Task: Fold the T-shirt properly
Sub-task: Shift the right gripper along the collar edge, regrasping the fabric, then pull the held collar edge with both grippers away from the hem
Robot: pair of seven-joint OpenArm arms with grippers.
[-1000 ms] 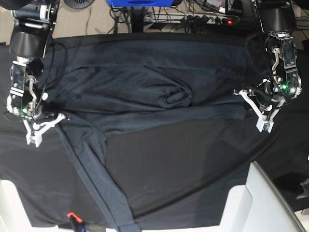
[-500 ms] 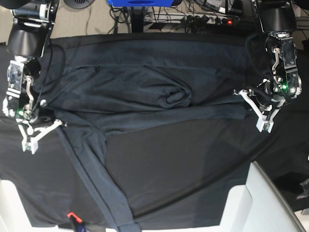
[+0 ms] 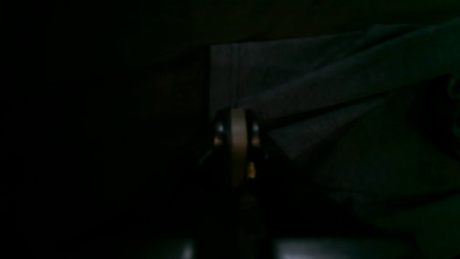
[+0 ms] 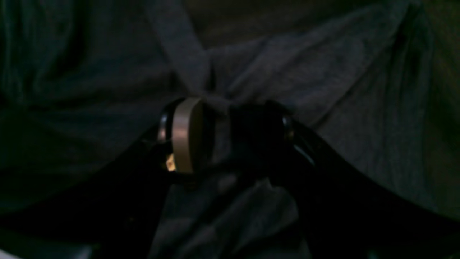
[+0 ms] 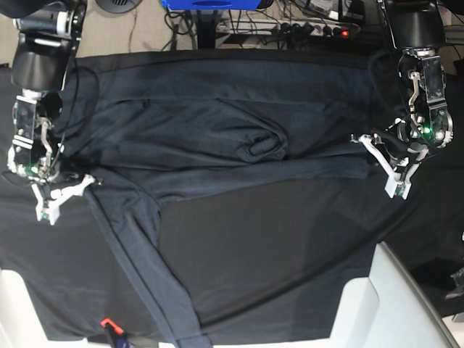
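Two grippers: both at T-shirt [image 5: 217,138] edges, shirt spread across table cloth [image 5: 290,246].
Right gripper [image 5: 61,197]: wrist view shows jaws parted, shirt fold between them; base view can't.
Left gripper [image 5: 388,163]: clenched; wrist view nearly black.
Room: cables, power strip [image 5: 312,29] behind table.

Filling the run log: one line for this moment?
shirt: spread, unfolded | left pincer: shut at its edge | right pincer: apart, cloth between
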